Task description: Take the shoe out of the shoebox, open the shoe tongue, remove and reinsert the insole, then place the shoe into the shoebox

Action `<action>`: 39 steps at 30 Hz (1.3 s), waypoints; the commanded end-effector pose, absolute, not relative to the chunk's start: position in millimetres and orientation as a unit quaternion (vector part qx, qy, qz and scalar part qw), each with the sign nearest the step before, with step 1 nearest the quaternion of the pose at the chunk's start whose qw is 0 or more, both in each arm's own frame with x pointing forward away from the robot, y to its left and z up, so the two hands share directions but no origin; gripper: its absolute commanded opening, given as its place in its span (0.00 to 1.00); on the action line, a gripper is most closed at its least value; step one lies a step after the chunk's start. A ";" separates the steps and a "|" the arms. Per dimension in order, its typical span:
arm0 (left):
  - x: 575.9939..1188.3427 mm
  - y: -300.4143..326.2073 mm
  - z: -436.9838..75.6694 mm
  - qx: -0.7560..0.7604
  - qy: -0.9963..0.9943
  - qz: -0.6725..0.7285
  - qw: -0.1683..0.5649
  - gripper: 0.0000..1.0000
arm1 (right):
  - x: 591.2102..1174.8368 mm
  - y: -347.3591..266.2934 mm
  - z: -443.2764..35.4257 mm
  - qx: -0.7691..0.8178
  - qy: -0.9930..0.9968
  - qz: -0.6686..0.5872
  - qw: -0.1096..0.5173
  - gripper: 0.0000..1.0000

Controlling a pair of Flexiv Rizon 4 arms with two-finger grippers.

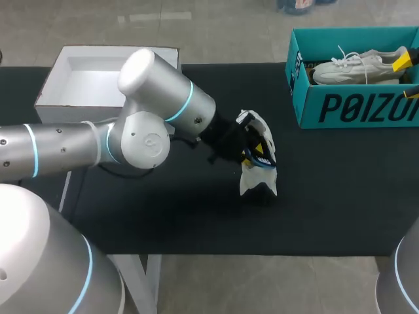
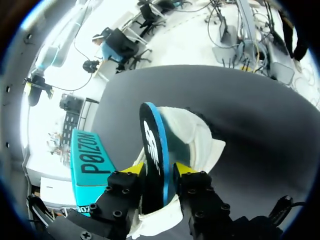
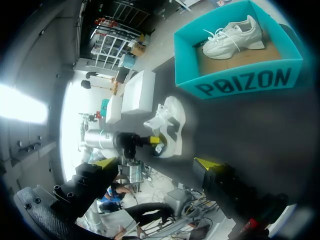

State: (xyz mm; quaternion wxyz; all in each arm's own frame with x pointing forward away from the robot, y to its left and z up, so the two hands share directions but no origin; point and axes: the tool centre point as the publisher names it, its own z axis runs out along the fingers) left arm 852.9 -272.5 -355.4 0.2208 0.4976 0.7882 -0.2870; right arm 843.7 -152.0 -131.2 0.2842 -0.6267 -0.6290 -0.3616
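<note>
A white shoe (image 1: 256, 180) stands on its sole on the black table, left of the teal shoebox (image 1: 340, 108). My left gripper (image 1: 254, 149) is at its opening. In the left wrist view a black insole (image 2: 152, 150) with a blue edge sticks up out of the shoe (image 2: 202, 145), right between the fingers of my left gripper (image 2: 159, 170), which stand slightly off it, open. A second white shoe (image 1: 357, 69) lies in the shoebox. My right gripper (image 3: 156, 165) hangs wide open and empty, with the shoebox (image 3: 240, 82) and the shoe on the table (image 3: 170, 122) ahead of it.
An open white box (image 1: 85, 85) sits at the table's back left, behind my left arm (image 1: 157, 111). The black table (image 1: 327, 196) reaches its front edge just below the shoe.
</note>
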 end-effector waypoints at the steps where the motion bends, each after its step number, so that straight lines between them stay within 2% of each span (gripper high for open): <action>1: 861.2 -284.3 -365.1 0.496 0.788 -0.285 0.226 0.00 | 843.8 -152.0 -131.2 -0.628 -0.629 -0.360 0.284 1.00; 18: 895.9 -281.8 -381.2 0.452 0.820 -0.241 0.255 0.00 | 843.8 -152.0 -131.2 -0.628 -0.629 -0.360 0.284 1.00; 19: 892.6 -282.1 -378.0 0.449 0.820 -0.251 0.251 0.26 | 843.8 -152.0 -131.2 -0.628 -0.629 -0.360 0.284 1.00; 20: 889.9 -282.0 -374.9 0.448 0.819 -0.257 0.249 0.64 | 843.8 -152.0 -131.2 -0.628 -0.629 -0.360 0.284 1.00; 21: 887.1 -281.5 -372.1 0.448 0.818 -0.263 0.247 0.76 | 843.8 -152.0 -131.2 -0.628 -0.629 -0.360 0.284 1.00; 24: 878.2 -278.7 -363.2 0.449 0.814 -0.274 0.246 0.75 | 843.8 -152.0 -131.2 -0.628 -0.629 -0.360 0.284 1.00; 26: 872.7 -277.0 -358.4 0.451 0.811 -0.279 0.247 0.70 | 843.8 -152.0 -131.2 -0.628 -0.629 -0.360 0.284 1.00; 27: 870.2 -276.2 -356.3 0.453 0.809 -0.279 0.249 0.51 | 843.8 -152.0 -131.2 -0.628 -0.629 -0.360 0.284 1.00; 28: 868.0 -275.7 -354.1 0.454 0.808 -0.281 0.250 0.44 | 843.8 -152.0 -131.2 -0.628 -0.629 -0.360 0.284 1.00; 29: 865.5 -275.2 -352.2 0.456 0.806 -0.281 0.253 0.43 | 843.8 -152.0 -131.2 -0.628 -0.629 -0.360 0.284 1.00; 31: 861.1 -274.4 -349.0 0.461 0.802 -0.282 0.255 0.33 | 843.8 -152.0 -131.2 -0.628 -0.629 -0.360 0.284 1.00; 33: 857.8 -273.8 -346.1 0.461 0.800 -0.284 0.257 0.32 | 843.8 -152.0 -131.2 -0.628 -0.629 -0.360 0.284 1.00; 34: 856.6 -273.7 -345.0 0.463 0.799 -0.284 0.258 0.25 | 843.8 -152.0 -131.2 -0.628 -0.629 -0.360 0.284 1.00; 36: 854.8 -273.7 -343.5 0.464 0.798 -0.284 0.259 0.02 | 843.8 -152.0 -131.2 -0.628 -0.629 -0.360 0.284 1.00; 39: 853.1 -274.7 -344.9 0.469 0.797 -0.284 0.254 0.00 | 843.8 -152.0 -131.2 -0.628 -0.629 -0.360 0.284 1.00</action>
